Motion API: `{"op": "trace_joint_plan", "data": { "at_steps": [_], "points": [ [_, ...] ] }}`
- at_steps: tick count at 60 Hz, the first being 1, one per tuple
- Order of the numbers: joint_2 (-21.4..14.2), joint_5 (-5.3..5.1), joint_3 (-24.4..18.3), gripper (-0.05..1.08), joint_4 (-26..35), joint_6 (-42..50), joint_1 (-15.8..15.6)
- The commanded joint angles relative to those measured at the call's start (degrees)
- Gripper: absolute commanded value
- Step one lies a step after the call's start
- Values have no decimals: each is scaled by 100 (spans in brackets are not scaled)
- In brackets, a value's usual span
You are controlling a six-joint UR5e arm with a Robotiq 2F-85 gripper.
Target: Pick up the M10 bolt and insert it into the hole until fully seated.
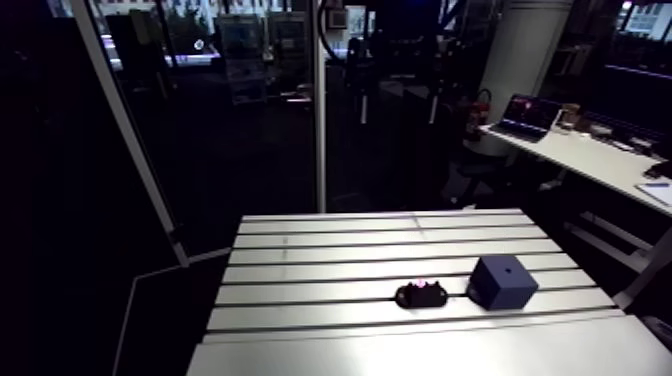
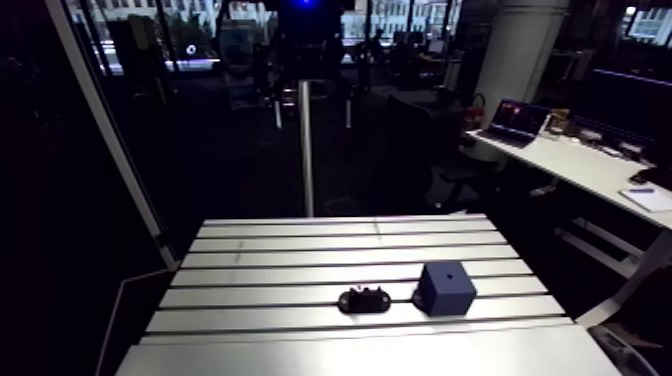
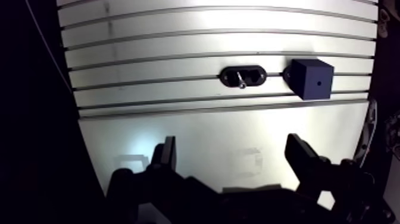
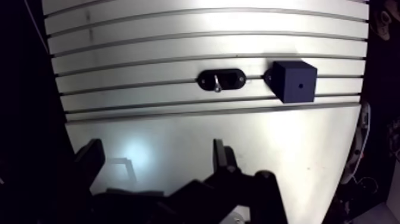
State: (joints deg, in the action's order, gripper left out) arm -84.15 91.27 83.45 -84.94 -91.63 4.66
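A small black oval holder [image 3: 243, 77] lies on the slotted aluminium table [image 3: 208, 36], and a metal bolt [image 3: 239, 80] stands in its middle. Just beside it sits a dark blue cube [image 3: 312, 78] with a small hole in its top face. The arm view shows the same pair, holder [image 1: 421, 294] and cube [image 1: 502, 282], near the table's front. My gripper [image 3: 232, 158] hovers well short of them over the bare plate, open, with nothing between its fingers [image 3: 164, 156]. The gripper shows in the arm view.
The table's left edge [image 3: 71, 101] drops into darkness. A vertical metal post [image 1: 320, 110] rises behind the far edge of the table. Smooth plate without slots [image 3: 226, 134] lies between my fingers and the holder.
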Motion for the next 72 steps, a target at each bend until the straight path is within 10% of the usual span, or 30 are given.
{"op": "trace_joint_plan", "data": {
  "at_steps": [1,52,64,72],
  "points": [
    [35,-327,187,1,325,26,-573],
    [-91,-317,290,1,-7,26,-431],
    [-295,27,280,0,-348,-37,-294],
    [-391,52,357,1,-434,-231,-217]
  ]
}}
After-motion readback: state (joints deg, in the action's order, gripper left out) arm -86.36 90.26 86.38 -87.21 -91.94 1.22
